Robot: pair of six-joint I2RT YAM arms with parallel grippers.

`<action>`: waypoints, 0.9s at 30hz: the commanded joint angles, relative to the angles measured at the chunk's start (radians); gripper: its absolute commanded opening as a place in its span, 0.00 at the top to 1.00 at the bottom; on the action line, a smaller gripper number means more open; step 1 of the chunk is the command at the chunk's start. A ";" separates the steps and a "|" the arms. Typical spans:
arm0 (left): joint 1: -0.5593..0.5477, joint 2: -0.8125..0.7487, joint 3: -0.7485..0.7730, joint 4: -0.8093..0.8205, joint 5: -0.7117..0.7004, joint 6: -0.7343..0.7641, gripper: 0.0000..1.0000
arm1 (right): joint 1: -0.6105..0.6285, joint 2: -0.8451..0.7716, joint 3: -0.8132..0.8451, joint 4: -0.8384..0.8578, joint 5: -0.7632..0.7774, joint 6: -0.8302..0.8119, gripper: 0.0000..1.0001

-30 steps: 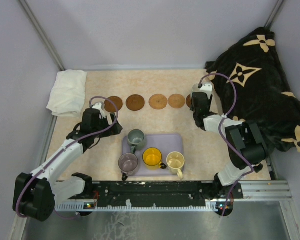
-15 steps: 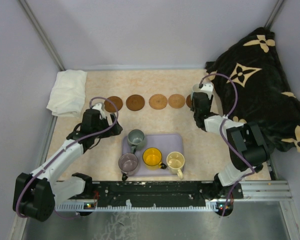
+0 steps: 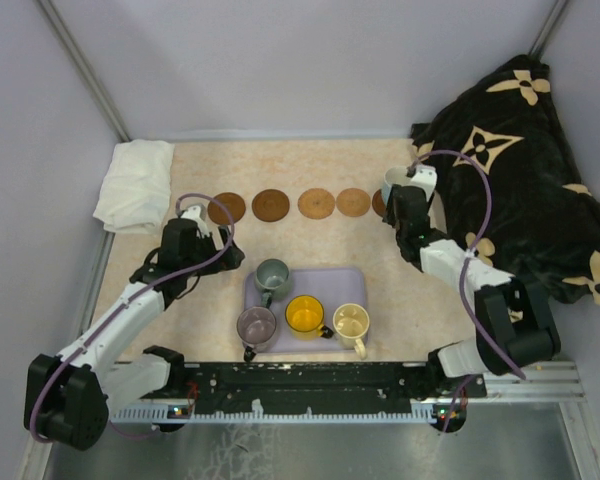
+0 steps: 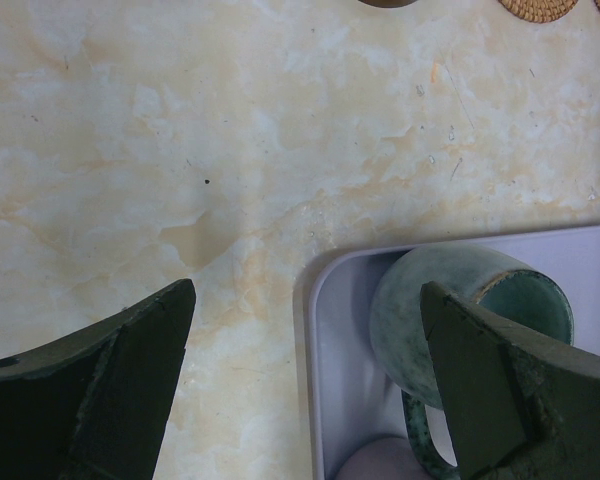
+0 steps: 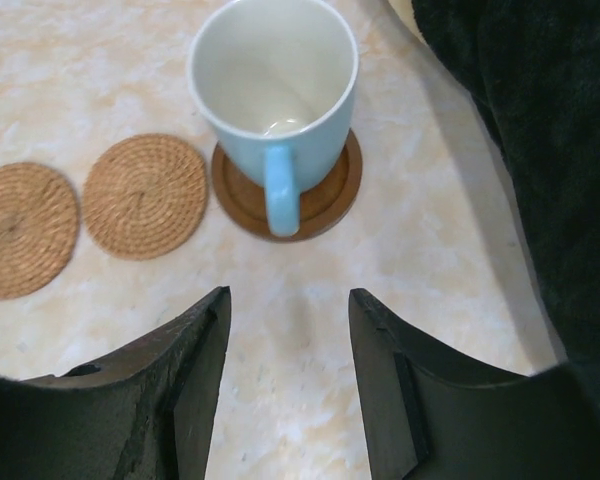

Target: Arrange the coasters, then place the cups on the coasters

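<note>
Beige marbled table (image 3: 310,160) carries everything. A black plush blanket w/ tan flower print (image 3: 520,150) is heaped over its far-right corner & right edge, prob. just parked out of the way. The lavender rectangular tray (image 3: 330,282) sits mid near edge as the cups' holding spot. A white folded cloth (image 3: 135,183) lies at the far-left corner.

Left gripper (image 4: 308,295) hovers over the tray's far-left corner, jaws fully spread & empty. The grey-green glazed mug (image 4: 395,320) stands just beside its right finger, so likely the next pick.

Right gripper (image 5: 288,298) hangs just short of the white mug w/ light-blue outside (image 5: 270,70). Its jaws are approx half open, nothing held, tips clear of the mug; reads as a finished placement.

Five flat round brown coasters (image 3: 316,203) run in a row along the far side, spaced so each takes one cup. The rightmost coaster (image 5: 330,195) bears that mug upright; 4 are bare.

On the tray's near side wait the mauve-purple mug (image 3: 257,325), orange-yellow mug (image 3: 304,314) & cream mug (image 3: 350,321).
</note>
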 commanded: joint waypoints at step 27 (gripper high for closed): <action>-0.006 -0.090 0.029 -0.068 -0.022 -0.032 0.00 | 0.775 -0.738 0.084 -1.193 -0.123 0.515 0.47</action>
